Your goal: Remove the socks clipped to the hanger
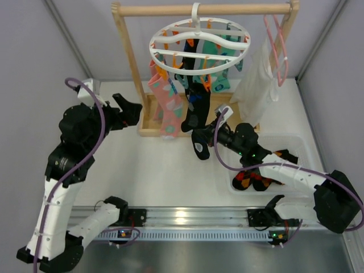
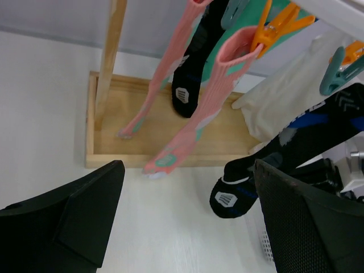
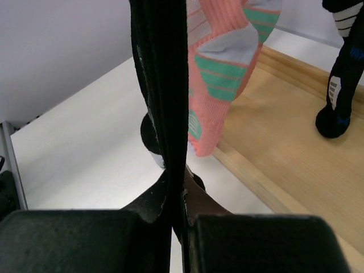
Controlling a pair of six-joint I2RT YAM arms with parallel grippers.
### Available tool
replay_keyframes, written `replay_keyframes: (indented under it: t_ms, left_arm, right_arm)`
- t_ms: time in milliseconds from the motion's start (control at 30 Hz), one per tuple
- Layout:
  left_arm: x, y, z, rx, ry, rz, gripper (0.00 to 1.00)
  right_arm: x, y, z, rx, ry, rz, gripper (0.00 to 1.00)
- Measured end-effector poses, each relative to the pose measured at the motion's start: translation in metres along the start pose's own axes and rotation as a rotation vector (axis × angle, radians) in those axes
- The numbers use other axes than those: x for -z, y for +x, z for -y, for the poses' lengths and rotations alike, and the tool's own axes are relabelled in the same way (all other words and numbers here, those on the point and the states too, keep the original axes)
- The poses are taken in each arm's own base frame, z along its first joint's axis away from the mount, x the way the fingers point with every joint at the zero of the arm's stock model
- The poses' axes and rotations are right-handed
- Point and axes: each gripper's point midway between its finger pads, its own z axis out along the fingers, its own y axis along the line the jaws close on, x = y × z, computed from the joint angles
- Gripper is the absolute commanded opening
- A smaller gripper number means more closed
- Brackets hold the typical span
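Timber rail frame (image 1: 132, 62) carries the round white hanger (image 1: 152, 48) by its hook, with pink, black and teal socks (image 1: 168, 99) clipped beneath. The right gripper (image 1: 203, 137) pinches one hanging black sock (image 3: 162, 85) low down. The left gripper (image 1: 129, 111), fingers spread, hovers near the pink pair, touching nothing.

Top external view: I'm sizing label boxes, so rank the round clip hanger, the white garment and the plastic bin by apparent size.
1. round clip hanger and plastic bin: they look about alike, and the hanger hangs nearer the camera, so I won't rank them.
2. white garment: smallest.
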Motion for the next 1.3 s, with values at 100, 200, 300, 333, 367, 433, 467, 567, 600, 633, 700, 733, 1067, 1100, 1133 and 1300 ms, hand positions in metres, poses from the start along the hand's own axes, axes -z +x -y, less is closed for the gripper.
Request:
replay_keyframes:
  t_ms: [100, 200, 300, 333, 367, 433, 467, 567, 600, 633, 700, 733, 1067, 1100, 1133, 1300]
  left_arm:
    - [-0.018, -0.01, 0.015, -0.011, 0.011, -0.014, 0.99]
    - [-0.033, -0.001, 0.04, -0.065, 0.015, -0.045, 0.99]
    - [-0.037, 0.013, 0.078, -0.178, 0.001, -0.044, 0.99]
    - [-0.035, 0.019, 0.09, -0.219, -0.002, -0.041, 0.99]
    - [-0.033, 0.024, 0.107, -0.258, 0.0, -0.031, 0.99]
    - [-0.024, 0.036, 0.142, -0.33, 0.019, -0.016, 0.99]
    - [-0.02, 0.039, 0.153, -0.357, 0.018, -0.008, 0.99]
    - [-0.017, 0.042, 0.165, -0.411, -0.024, 0.024, 0.99]
    - [-0.018, 0.038, 0.164, -0.412, -0.045, 0.038, 0.99]
    - [-0.018, 0.032, 0.164, -0.409, -0.063, 0.053, 0.99]
    - [-0.02, 0.019, 0.166, -0.402, -0.099, 0.083, 0.99]
    - [-0.02, 0.011, 0.168, -0.393, -0.114, 0.1, 0.99]
    - [-0.066, 0.009, 0.178, -0.438, -0.201, 0.103, 0.98]
    - [-0.072, 0.011, 0.176, -0.442, -0.204, 0.096, 0.98]
    - [-0.078, 0.011, 0.173, -0.443, -0.21, 0.091, 0.98]
    - [-0.092, 0.01, 0.178, -0.433, -0.207, 0.085, 0.95]
  right_arm:
    - [-0.001, -0.002, -0.005, -0.001, 0.038, 0.018, 0.0]
    - [-0.003, 0.001, -0.011, -0.001, 0.063, 0.019, 0.0]
    - [-0.008, 0.006, -0.014, 0.0, 0.1, 0.012, 0.0]
    - [-0.01, 0.009, -0.015, 0.0, 0.109, 0.008, 0.0]
    - [-0.012, 0.012, -0.016, 0.0, 0.116, 0.001, 0.0]
    - [-0.014, 0.017, -0.018, -0.001, 0.125, -0.007, 0.0]
    - [-0.015, 0.019, -0.018, -0.005, 0.13, -0.012, 0.0]
    - [-0.017, 0.024, -0.016, -0.01, 0.148, -0.022, 0.0]
    - [-0.017, 0.026, -0.015, -0.011, 0.155, -0.025, 0.0]
    - [-0.018, 0.027, -0.014, -0.013, 0.161, -0.027, 0.0]
    - [-0.019, 0.03, -0.013, -0.013, 0.172, -0.031, 0.0]
    - [-0.02, 0.031, -0.014, -0.015, 0.173, -0.033, 0.0]
    - [-0.024, 0.027, -0.031, -0.063, 0.154, -0.001, 0.0]
    - [-0.024, 0.026, -0.032, -0.066, 0.151, 0.003, 0.0]
    - [-0.025, 0.025, -0.032, -0.068, 0.15, 0.004, 0.0]
    - [-0.025, 0.024, -0.033, -0.083, 0.151, 0.012, 0.0]
